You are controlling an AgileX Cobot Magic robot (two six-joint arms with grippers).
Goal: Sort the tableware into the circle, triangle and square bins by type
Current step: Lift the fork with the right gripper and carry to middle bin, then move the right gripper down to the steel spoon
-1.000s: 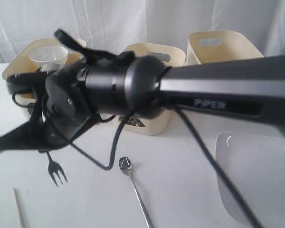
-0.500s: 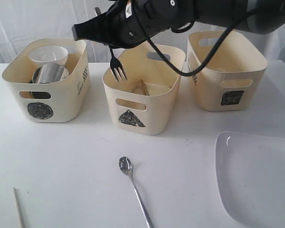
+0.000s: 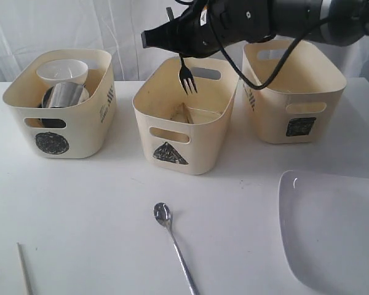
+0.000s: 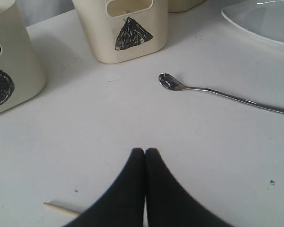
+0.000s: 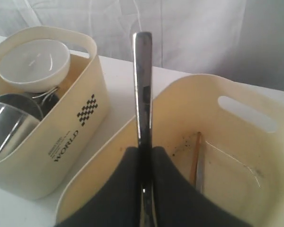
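White tabletop [image 3: 80,203] is seen throughout. The fork [image 5: 142,85] is pinched by the right gripper [image 5: 143,153] over the triangle bin [image 3: 203,147]; the spoon [image 3: 172,236] is seen at its six o'clock. The left gripper [image 4: 145,156] is closed, empty.

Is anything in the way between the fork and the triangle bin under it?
No, nothing visible. The fork hangs tines down from the right end effector over the open triangle bin; a chopstick lies at its bottom.

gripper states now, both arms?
Left gripper: closed, empty.
Right gripper: closed on the fork, above the triangle bin.
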